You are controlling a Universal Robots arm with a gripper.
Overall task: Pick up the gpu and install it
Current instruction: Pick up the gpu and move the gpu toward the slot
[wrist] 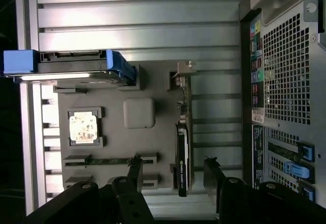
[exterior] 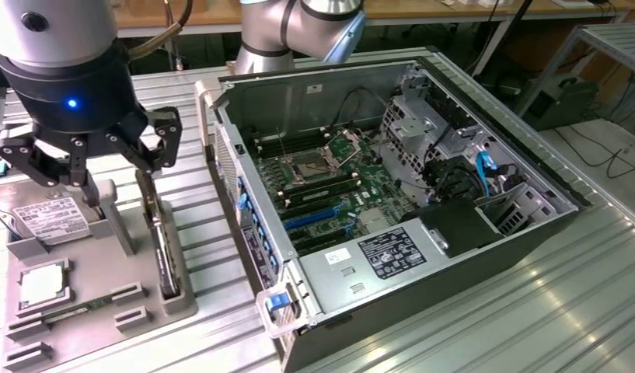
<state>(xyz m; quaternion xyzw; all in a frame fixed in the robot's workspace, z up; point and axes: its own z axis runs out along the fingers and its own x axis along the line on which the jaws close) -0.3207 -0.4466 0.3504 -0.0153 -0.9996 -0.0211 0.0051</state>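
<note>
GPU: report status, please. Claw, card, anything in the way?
Claw open, above tray. GPU upright in tray slot, not gripped. Grey block on tray close to one finger.

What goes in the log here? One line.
gripper: open | over: gpu | gpu: on edge in holder, not gripped

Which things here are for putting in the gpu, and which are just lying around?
For the job: the gpu standing on edge in the grey holder; the open gripper above it; the open computer case.
Just lying about: the hard drive; the processor chip; the memory stick.
</note>
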